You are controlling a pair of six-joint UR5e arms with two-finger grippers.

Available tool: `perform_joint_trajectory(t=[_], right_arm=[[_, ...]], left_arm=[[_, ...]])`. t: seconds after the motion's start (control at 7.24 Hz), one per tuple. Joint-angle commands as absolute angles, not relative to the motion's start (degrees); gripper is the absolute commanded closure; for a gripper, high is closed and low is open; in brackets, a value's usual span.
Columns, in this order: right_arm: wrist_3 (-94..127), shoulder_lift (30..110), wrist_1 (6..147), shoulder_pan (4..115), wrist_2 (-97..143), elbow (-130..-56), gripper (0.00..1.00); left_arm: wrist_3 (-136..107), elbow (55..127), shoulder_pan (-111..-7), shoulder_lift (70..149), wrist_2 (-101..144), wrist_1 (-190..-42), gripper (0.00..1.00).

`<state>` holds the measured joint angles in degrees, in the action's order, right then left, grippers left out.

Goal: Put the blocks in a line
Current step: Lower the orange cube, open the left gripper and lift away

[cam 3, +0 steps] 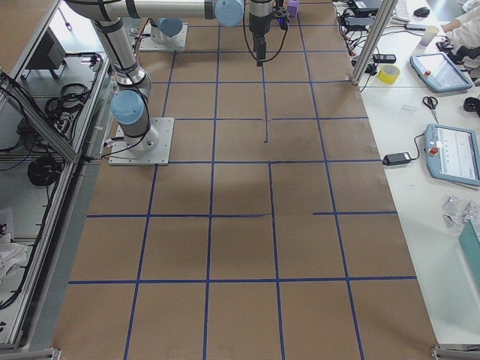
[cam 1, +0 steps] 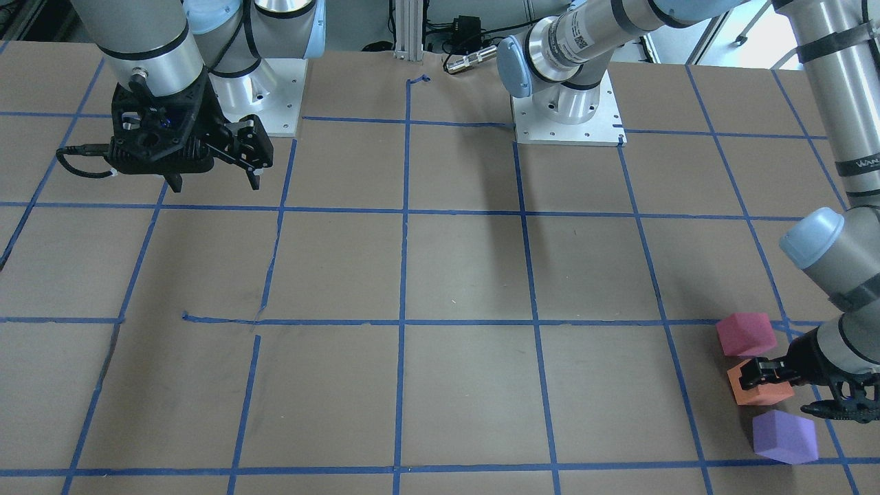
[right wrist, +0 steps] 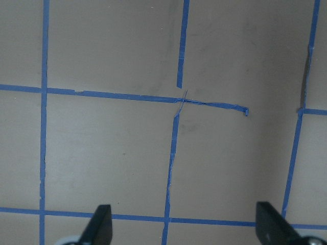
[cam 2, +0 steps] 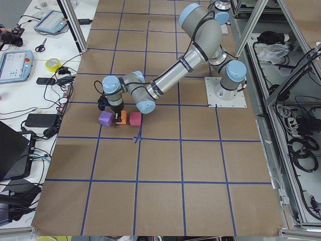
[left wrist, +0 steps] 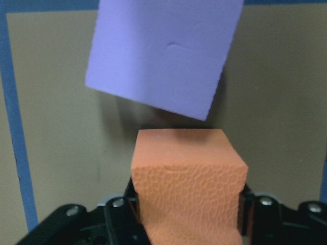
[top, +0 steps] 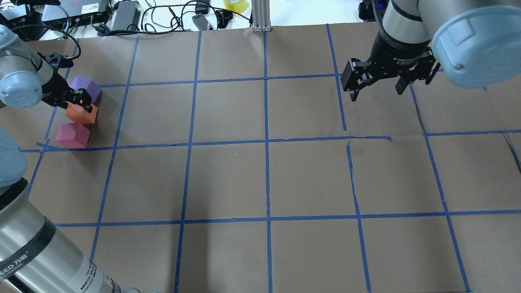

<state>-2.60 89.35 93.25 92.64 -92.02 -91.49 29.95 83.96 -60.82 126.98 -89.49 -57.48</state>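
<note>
Three blocks stand in a rough row at the table's far left in the overhead view: a purple block (top: 85, 87), an orange block (top: 83, 114) and a pinkish-red block (top: 73, 135). My left gripper (top: 79, 101) is opening around the orange block (left wrist: 186, 173), its fingers (left wrist: 125, 206) on both sides. The purple block (left wrist: 163, 51) lies just beyond it, turned slightly askew. In the front view the row runs pinkish-red (cam 1: 746, 333), orange (cam 1: 756, 393), purple (cam 1: 784, 436). Far across the table, my right gripper (top: 376, 91) hangs open and empty above the surface.
Brown paper with a blue tape grid (top: 266, 140) covers the table. Cables, a yellow tape roll (top: 235, 5) and an aluminium post (top: 260, 16) sit past the far edge. The arm bases (cam 1: 567, 117) stand at the robot's side.
</note>
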Motion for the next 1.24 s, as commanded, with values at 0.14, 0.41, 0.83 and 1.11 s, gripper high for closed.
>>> perform_joint_trajectory(t=[0.14, 0.41, 0.83, 1.11], right_arm=[[-2.6, 89.3, 93.3, 92.6, -92.0, -91.5, 0.00], [-2.6, 89.3, 93.2, 92.6, -92.0, -91.5, 0.00], [-2.6, 89.4, 93.3, 92.6, -92.1, -91.5, 0.00], [-2.6, 89.4, 93.3, 92.6, -91.8, -91.5, 0.00]], left_arm=[[29.9, 84.0, -60.8, 126.1, -91.1, -57.6, 0.00], [29.3, 83.5, -61.3, 120.4, -91.1, -66.2, 0.00], [29.1, 83.1, -62.0, 106.7, -90.8, -79.8, 0.00], [27.5, 83.9, -62.0, 100.6, -91.1, -84.7, 0.00]])
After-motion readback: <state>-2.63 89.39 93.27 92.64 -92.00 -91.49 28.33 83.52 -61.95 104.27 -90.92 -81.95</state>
